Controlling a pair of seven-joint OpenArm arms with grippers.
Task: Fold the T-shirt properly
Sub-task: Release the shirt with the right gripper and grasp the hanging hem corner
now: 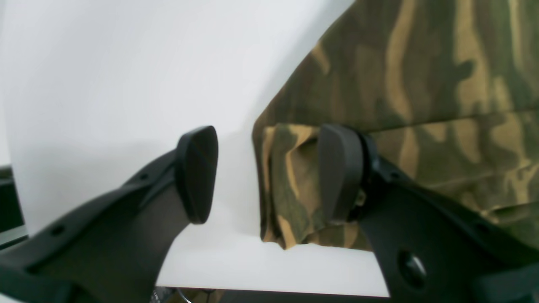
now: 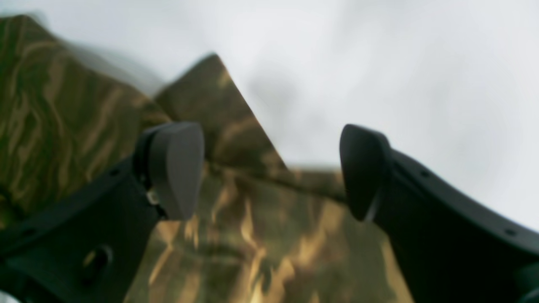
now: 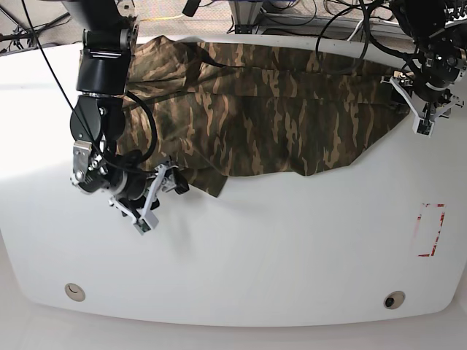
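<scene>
Both claws (image 1: 269,172) (image 2: 271,172) gape wide, empty, at T-shirt (image 3: 277,117) edges.

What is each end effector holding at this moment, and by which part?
Nothing is held. Both the left end effector and the right end effector are open, each poised at an edge of the T-shirt with no fabric pinched between the pads.

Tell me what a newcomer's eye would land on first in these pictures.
First, the large soft camouflage T-shirt in olive, brown and tan, spread across the far half of the white table. Next, the two black arms: the right gripper open at the shirt's near corner on the base view's left, the left gripper open at a folded cloth edge on its right.
</scene>
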